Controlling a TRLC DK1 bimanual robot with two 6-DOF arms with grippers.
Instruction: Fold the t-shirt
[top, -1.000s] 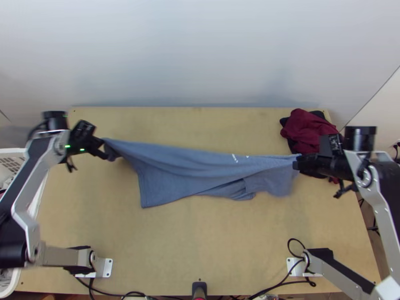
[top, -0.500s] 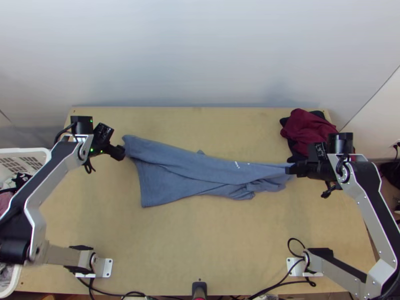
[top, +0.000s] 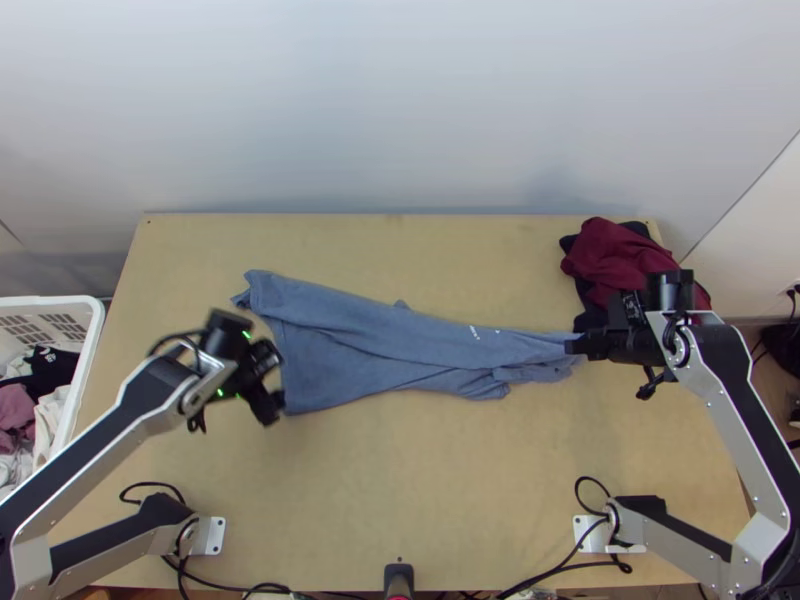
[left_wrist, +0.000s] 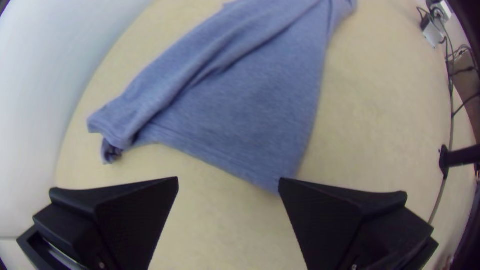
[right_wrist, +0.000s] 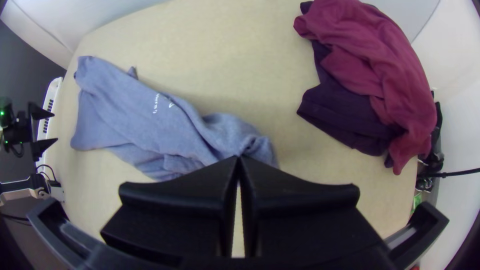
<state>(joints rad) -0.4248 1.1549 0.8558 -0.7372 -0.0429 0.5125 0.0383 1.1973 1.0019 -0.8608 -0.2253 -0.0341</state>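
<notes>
Along the left edge of the top view stands the white basket (top: 88, 368), with clothes in it. Right of it, the left tool (left_wrist: 228, 181) hangs spread, nothing between its fingers, just beside the lower corner (top: 297, 402) of the t-shirt's wide end; whether it touches I cannot tell. The t-shirt (top: 370, 340) lies across the middle of the counter (top: 400, 480), long axis from upper left to a little lower right, broad at the left end, narrowing into bunched folds at the right. So the cloth runs rightward from the left tool, and the left arm is clearly nearer that corner. I judge the next step is to pinch it and draw the broad end out flat, early work with 1 side gathered. A broad stretch of counter below the lower edge should give the left arm room. At the narrow right end the right tool (right_wrist: 239, 158) is pressed together on the gathered cloth, and could anchor it. A hard pull from the left might drag that pinch loose. Upper right, beyond the right tool, sits a red and dark pile of clothes (top: 610, 262), close enough to snag a rightward sweep.
</notes>
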